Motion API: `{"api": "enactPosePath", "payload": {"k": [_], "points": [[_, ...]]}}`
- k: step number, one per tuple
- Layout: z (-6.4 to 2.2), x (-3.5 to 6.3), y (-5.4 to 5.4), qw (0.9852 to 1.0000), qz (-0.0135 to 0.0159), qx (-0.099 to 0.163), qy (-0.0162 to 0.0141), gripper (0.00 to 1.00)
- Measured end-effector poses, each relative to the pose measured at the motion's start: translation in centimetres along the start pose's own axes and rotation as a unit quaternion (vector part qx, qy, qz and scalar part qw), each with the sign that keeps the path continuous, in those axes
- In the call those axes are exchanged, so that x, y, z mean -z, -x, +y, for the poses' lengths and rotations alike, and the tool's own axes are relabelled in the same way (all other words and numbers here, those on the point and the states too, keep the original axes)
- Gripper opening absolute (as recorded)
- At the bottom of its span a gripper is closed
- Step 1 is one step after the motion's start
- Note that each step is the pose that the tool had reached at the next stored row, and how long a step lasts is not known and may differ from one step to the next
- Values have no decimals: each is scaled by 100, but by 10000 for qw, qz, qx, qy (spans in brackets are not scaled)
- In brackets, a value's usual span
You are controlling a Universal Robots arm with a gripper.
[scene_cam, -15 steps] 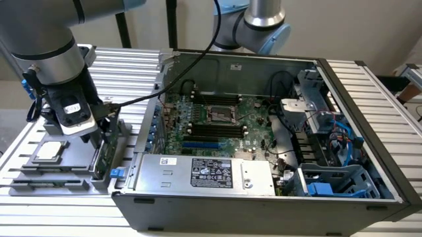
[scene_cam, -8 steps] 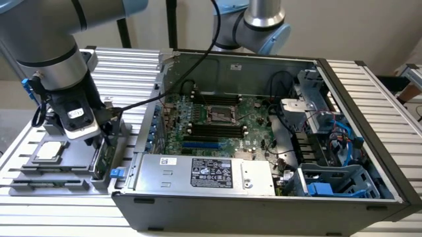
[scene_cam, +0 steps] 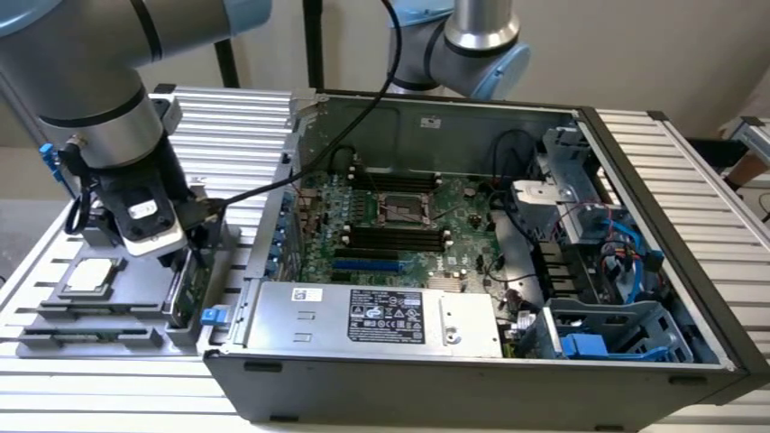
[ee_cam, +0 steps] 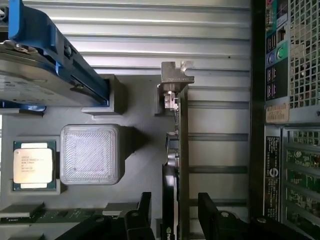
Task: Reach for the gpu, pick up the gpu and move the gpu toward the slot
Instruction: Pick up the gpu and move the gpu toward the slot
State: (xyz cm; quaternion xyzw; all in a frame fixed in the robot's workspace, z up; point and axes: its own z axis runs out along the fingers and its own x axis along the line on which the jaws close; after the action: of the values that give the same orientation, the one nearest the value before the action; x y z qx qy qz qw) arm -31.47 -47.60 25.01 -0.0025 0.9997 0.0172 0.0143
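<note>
The gpu (ee_cam: 176, 145) stands on edge in a grey holder beside the computer case, its silver bracket (ee_cam: 176, 77) at the far end. In the exterior view the gpu (scene_cam: 180, 293) is a thin green strip under the arm's tool, at the exterior view's left of the case. My gripper (ee_cam: 175, 220) is open, with one black finger (ee_cam: 142, 215) on each side of the card's upper edge and apart from it. In the exterior view the gripper (scene_cam: 180, 262) hangs just above the card. The blue slot (scene_cam: 367, 267) lies on the motherboard inside the open case.
On the grey holder tray (ee_cam: 135, 165) lie a square CPU chip (ee_cam: 32, 164), a ribbed grey block (ee_cam: 90, 154) and a hard drive with blue rails (ee_cam: 45, 65). The case wall (ee_cam: 260, 125) stands close beside the card. A power supply (scene_cam: 373, 316) sits near the slot. A second arm (scene_cam: 470, 45) stands behind the case.
</note>
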Motion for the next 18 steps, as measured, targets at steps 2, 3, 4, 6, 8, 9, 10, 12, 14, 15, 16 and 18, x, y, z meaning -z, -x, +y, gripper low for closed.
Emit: {"api": "enactPosePath", "payload": {"k": [2,3,4,6,8,9,10,12,14,15,16,18], "points": [[24,-19,-6,10000,0,-13,0,50],[27,-26,-10,10000,-1,-23,-1,50],[29,-33,-14,10000,-1,-35,-3,50],[33,-48,-21,10000,-2,-61,-6,50],[40,-60,-26,10000,-2,-79,-10,50],[45,-65,-27,10000,-1,-83,-12,50],[50,-71,-28,10000,-3,-84,-15,50],[56,-79,-29,10000,-2,-84,-20,50],[59,-86,-31,10000,-2,-84,-25,50],[59,-89,-34,10000,-2,-84,-27,50],[59,-91,-37,10000,-2,-84,-29,50],[59,-95,-38,10000,-2,-84,-35,50]]}}
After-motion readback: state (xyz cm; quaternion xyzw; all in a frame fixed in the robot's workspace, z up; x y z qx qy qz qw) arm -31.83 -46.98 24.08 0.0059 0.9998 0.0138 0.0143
